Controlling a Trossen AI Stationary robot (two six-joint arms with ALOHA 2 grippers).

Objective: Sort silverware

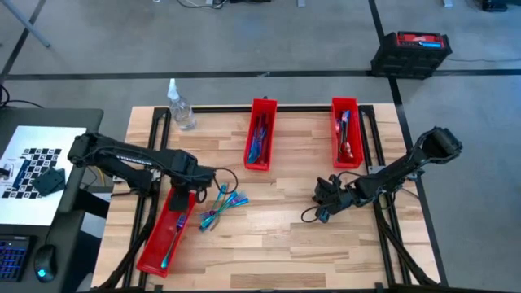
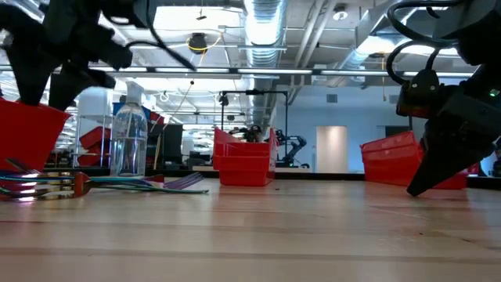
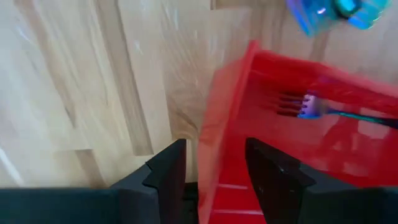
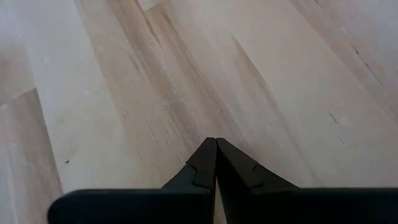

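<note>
Straddling the wall of the long red plastic bin (image 1: 165,236) at the table's (image 1: 277,244) near left, the left gripper (image 3: 214,171) has its jaws released, an iridescent metal fork (image 3: 311,107) lying inside just beyond. Loose iridescent silverware (image 1: 221,205) lies just right. The right gripper (image 4: 216,162) rests mid-right, jaws clenched, empty.

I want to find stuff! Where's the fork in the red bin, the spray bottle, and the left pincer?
fork (image 3: 309,107), left wrist view, on its neck.
spray bottle (image 1: 181,111), high view, on its body.
left pincer (image 3: 214,168), left wrist view, between its fingertips.
</note>
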